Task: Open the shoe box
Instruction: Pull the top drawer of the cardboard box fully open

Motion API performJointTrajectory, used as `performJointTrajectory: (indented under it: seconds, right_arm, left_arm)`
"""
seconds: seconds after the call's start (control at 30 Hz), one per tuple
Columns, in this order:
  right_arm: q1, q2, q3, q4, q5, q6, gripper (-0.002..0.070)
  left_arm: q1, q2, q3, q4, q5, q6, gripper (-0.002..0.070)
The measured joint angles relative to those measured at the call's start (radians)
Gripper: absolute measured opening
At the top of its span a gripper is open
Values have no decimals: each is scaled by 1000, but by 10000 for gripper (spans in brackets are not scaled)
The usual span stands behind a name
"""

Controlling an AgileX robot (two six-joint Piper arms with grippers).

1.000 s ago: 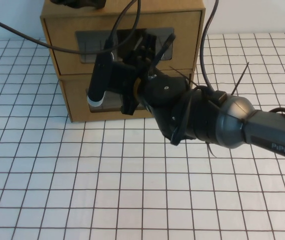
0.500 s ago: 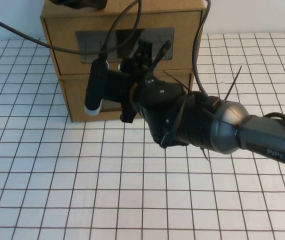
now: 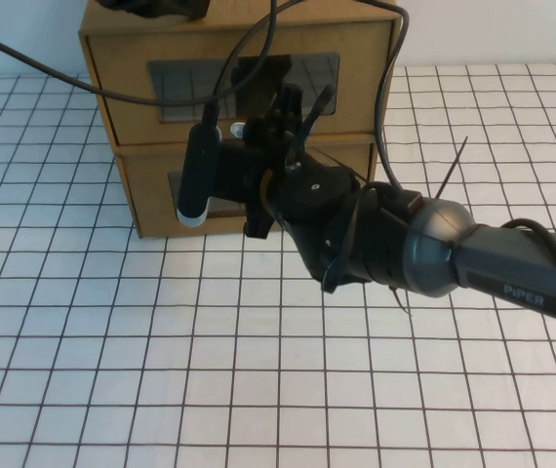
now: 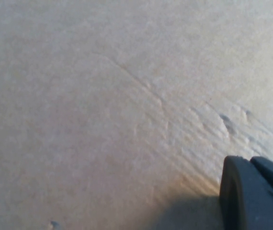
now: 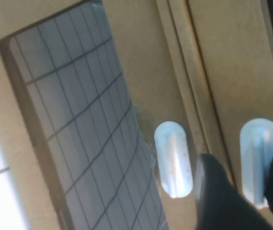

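Note:
Two brown cardboard shoe boxes stand stacked at the table's far side, the upper box (image 3: 361,68) on the lower box (image 3: 146,200), each with a clear window in its front. My right gripper (image 3: 303,101) is against the box fronts near the seam between them, fingers open. In the right wrist view two pale oval pull tabs show, one (image 5: 173,158) beside the window and one (image 5: 257,158) across the seam. The right gripper (image 5: 244,163) straddles that second tab without closing on anything. My left gripper (image 3: 151,8) rests on top of the upper box; two dark fingertips show over bare cardboard.
The white gridded table (image 3: 161,370) stretches in front of the boxes. Black cables (image 3: 83,86) drape across the upper box front. The right arm's thick body (image 3: 424,253) hangs over the table's middle right.
The right arm has swayed slightly left and back at the box front, and its fingertips sit a little lower. The jaws have kept the same spread. The boxes have not moved.

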Motion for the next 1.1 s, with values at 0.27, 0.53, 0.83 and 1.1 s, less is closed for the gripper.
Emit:
performJointTrajectory:
  seconds: [0.27, 0.53, 0.83, 1.1]
  right_arm:
    - [-8, 2, 0, -27, -11, 11, 153]
    - [-8, 2, 0, -36, -7, 11, 110]
    - [-8, 2, -1, -41, -4, 8, 41]
    - [-8, 11, -6, -53, 9, -11, 13]
  left_arm:
    - [0, 0, 0, 0, 0, 0, -2]
    - [0, 0, 0, 0, 2, 0, -2]
    - [0, 0, 0, -2, 6, -2, -2]
    - [0, 0, 0, -4, 12, -8, -2]
